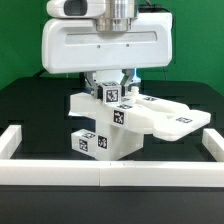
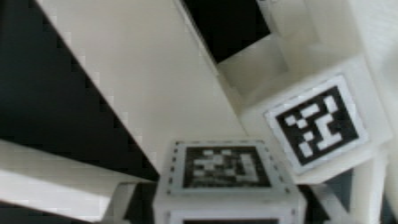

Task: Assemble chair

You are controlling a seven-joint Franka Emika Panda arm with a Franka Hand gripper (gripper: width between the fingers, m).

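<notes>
Black table lies under everything, with a low white rail along its front. On it stands the chair, a stack of white blocks with square tags, part built. Right above it the gripper reaches down, its two fingers closed narrow around one upright tagged chair piece.

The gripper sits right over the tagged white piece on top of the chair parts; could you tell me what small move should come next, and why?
Probably a small turn of the gripped block. The gripper hangs directly above the small tagged block on the chair parts, and the fingers already clamp it. Turning it while gripped would turn the stack with it.
</notes>
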